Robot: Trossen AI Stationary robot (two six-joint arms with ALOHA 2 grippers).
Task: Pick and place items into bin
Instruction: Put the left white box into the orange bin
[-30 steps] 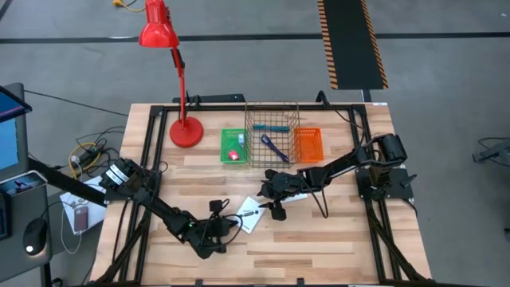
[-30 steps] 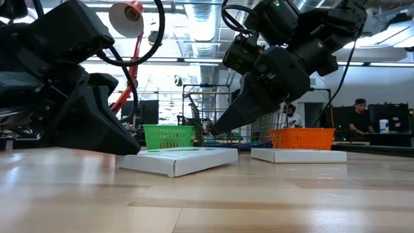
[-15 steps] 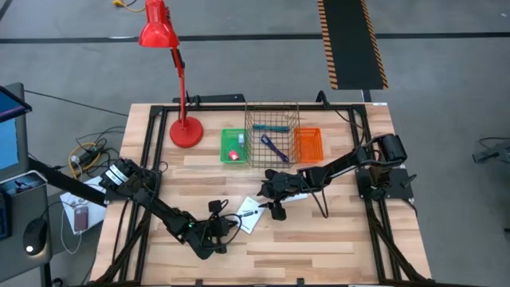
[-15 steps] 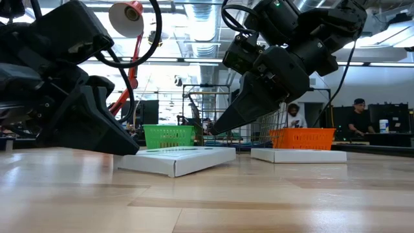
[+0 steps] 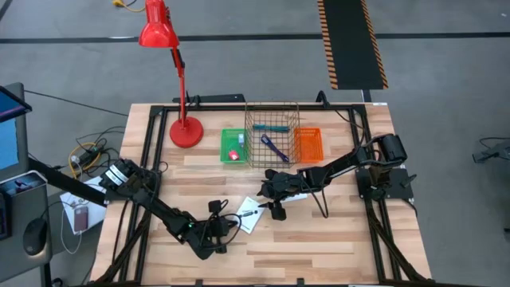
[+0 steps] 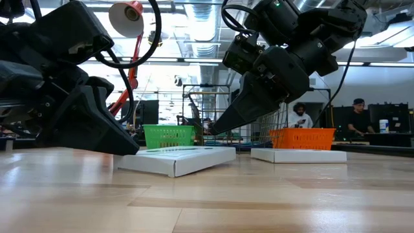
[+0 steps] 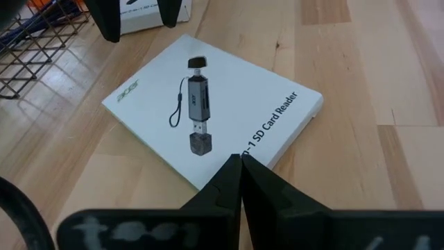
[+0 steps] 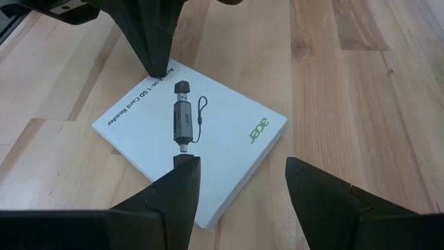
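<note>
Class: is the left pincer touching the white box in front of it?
Cannot tell. In the left wrist view the shut left pincer meets the white box edge, but neither contact nor gap shows plainly.

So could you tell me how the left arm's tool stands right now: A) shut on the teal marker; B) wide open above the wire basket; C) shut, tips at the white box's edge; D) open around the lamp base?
C: the left tool has its fingers pressed together, tips at the edge of the white box.

A lab or workshop: exposed ceiling ducts, hazard-striped floor tape, people at benches
</note>
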